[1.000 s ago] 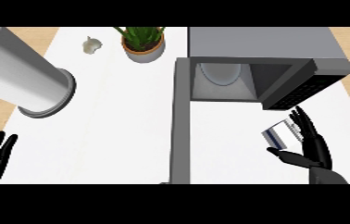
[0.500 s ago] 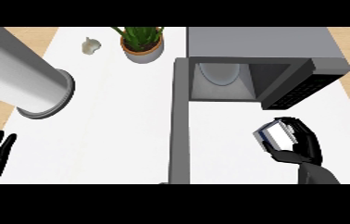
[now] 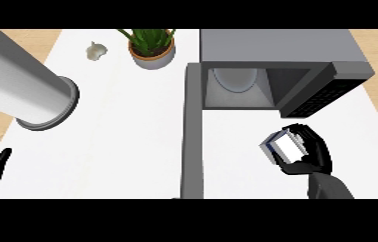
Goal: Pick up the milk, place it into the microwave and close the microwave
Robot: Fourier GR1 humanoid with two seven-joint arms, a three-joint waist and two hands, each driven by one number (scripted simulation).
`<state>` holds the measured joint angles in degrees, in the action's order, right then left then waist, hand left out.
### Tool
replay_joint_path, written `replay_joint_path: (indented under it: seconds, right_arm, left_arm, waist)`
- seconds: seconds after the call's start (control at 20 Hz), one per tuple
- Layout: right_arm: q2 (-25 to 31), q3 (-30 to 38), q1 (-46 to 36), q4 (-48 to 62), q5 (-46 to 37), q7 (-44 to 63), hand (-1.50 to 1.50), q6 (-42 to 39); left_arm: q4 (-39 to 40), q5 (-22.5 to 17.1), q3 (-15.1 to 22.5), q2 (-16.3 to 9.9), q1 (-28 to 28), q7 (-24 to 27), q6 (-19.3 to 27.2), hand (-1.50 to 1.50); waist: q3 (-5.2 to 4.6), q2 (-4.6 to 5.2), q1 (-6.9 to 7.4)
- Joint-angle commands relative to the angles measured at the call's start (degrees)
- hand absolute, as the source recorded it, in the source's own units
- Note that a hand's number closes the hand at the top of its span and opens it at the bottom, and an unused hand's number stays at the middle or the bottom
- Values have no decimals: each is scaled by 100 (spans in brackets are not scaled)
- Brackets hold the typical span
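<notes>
The milk carton (image 3: 280,145), small with a white and bluish face, sits in my right hand (image 3: 310,151), whose fingers and thumb curl round it, in front of the microwave at the counter's right. The microwave (image 3: 280,48) is grey and stands open, its cavity showing a white turntable plate (image 3: 236,81). Its door (image 3: 191,131) swings out toward me as a long grey bar left of the carton. Only a fingertip of my left hand (image 3: 4,158) shows at the view's left edge.
A big grey cylinder (image 3: 29,93) lies at the left of the white counter. A potted plant (image 3: 151,48) and a garlic bulb (image 3: 95,51) stand at the back. The microwave's dark control panel (image 3: 325,93) angles out at the right.
My right hand has curled round the milk carton, which it only touched with straight fingers a second ago. Hand and carton have shifted slightly to the left.
</notes>
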<state>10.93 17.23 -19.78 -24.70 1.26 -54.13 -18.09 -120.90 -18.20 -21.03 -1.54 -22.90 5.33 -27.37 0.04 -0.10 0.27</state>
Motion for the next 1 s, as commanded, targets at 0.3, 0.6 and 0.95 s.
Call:
replay_joint_path:
  seconds: [0.3,0.6,0.95]
  right_arm:
    - [-1071,-863,938,-2854,147,1018,150,270]
    - [-1088,-2257,2051,-5069,639,2192,150,1141]
    - [-1092,-3409,3119,-7318,860,3447,150,2432]
  left_arm:
    - [98,-57,-245,95,-377,307,-296,-150]
    - [267,-173,-420,-14,-316,420,-448,-150]
    - [252,-317,-399,9,-250,189,-521,-150]
  waist:
    - [-24,-67,-138]
    - [-16,-36,-79]
    - [-9,-10,-52]
